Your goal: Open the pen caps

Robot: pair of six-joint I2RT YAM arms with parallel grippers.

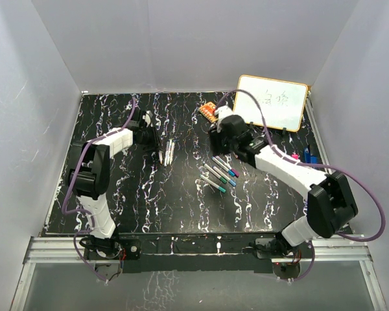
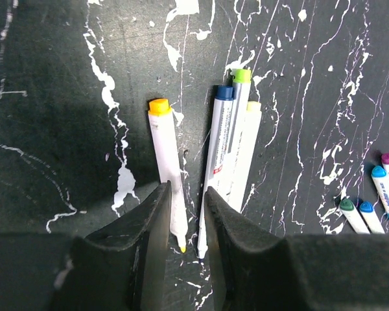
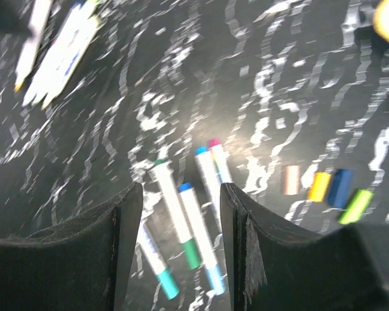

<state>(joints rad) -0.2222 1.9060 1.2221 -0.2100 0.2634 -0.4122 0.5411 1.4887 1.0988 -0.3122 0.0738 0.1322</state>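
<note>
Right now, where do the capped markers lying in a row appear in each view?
Top external: the capped markers lie right of centre on the table.
Left wrist: they sit at the right edge, low, partly cut off.
Right wrist: they fill the lower middle.
Shared landmark: the bunch of bare-tipped markers, central in the left wrist view and blurred at top left in the right wrist view.

On the table [image 1: 149,207], a cluster of markers [image 1: 168,150] lies left of centre, a row of markers [image 1: 219,173] lies to its right and nearer the front, loose caps [image 3: 340,188] sit side by side further right, and a whiteboard [image 1: 272,102] stands at the far right corner with a block [image 1: 209,111] just left of it.
</note>
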